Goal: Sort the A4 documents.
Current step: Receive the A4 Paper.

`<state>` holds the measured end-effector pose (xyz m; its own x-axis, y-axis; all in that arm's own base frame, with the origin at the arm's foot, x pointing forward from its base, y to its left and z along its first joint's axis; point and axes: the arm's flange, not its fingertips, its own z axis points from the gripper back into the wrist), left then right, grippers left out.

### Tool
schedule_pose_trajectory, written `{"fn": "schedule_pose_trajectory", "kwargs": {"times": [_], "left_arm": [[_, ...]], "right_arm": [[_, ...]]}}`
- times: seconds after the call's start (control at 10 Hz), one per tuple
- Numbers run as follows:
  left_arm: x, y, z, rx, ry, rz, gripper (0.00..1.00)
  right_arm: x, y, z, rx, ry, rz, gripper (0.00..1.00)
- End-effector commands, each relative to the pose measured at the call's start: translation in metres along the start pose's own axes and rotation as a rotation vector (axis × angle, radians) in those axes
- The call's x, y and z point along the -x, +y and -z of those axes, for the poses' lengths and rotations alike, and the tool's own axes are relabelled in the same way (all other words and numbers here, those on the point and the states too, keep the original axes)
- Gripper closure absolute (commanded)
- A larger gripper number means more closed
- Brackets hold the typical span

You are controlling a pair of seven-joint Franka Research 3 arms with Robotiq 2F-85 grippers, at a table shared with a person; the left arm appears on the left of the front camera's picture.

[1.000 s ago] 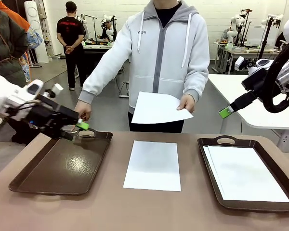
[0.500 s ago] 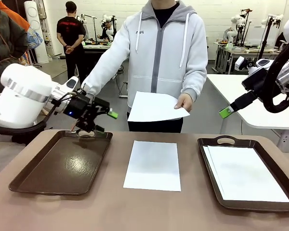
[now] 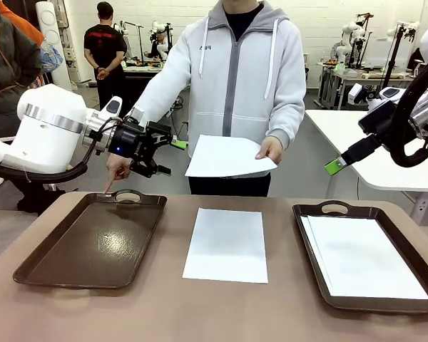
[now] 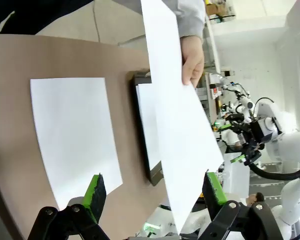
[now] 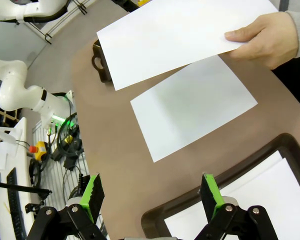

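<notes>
Across the counter (image 3: pixel 164 306) a person stands at the far side, one hand (image 3: pixel 271 151) holding a white A4 sheet, the held sheet (image 3: pixel 228 157), up in the air and roughly level. Their other hand (image 3: pixel 116 171) points down, fingertip at the handle end of the left tray (image 3: pixel 93 246).

The left claw (image 3: pixel 171 157) is up off the counter, aimed sideways at the held sheet's near edge. Its jaws are spread wide with nothing between the pads. It sits just beside the paper; contact can't be told. In the left wrist view the left claw (image 4: pixel 154 190) has both green pads apart, and the held sheet (image 4: pixel 180 125) runs up the frame to the person's hand (image 4: pixel 192 57).

The right claw (image 3: pixel 335 167) hangs high over the right side, well apart from everything. In the right wrist view the right claw (image 5: pixel 152 195) has its pads wide apart and grips nothing.

A middle sheet (image 3: pixel 227 244) lies flat on the counter between the two trays. The stacked sheets (image 3: pixel 367 256) lie in the right tray (image 3: pixel 310 214), slightly fanned.
</notes>
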<state>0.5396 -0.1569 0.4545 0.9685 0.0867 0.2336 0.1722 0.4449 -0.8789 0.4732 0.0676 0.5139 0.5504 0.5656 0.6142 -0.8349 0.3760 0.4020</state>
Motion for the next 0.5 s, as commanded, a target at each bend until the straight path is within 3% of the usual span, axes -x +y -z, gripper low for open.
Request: {"fn": "schedule_pose_trajectory", "kwargs": {"times": [0.0, 0.4], "left_arm": [[-0.016, 0.005, 0.011, 0.104, 0.013, -0.023, 0.0], [-0.028, 0.012, 0.041, 0.248, 0.106, 0.002, 0.0]], "right_arm": [[0.0, 0.0, 0.001, 0.0, 0.0, -0.001, 0.0], [0.0, 0.0, 0.001, 0.0, 0.0, -0.001, 0.0]]}}
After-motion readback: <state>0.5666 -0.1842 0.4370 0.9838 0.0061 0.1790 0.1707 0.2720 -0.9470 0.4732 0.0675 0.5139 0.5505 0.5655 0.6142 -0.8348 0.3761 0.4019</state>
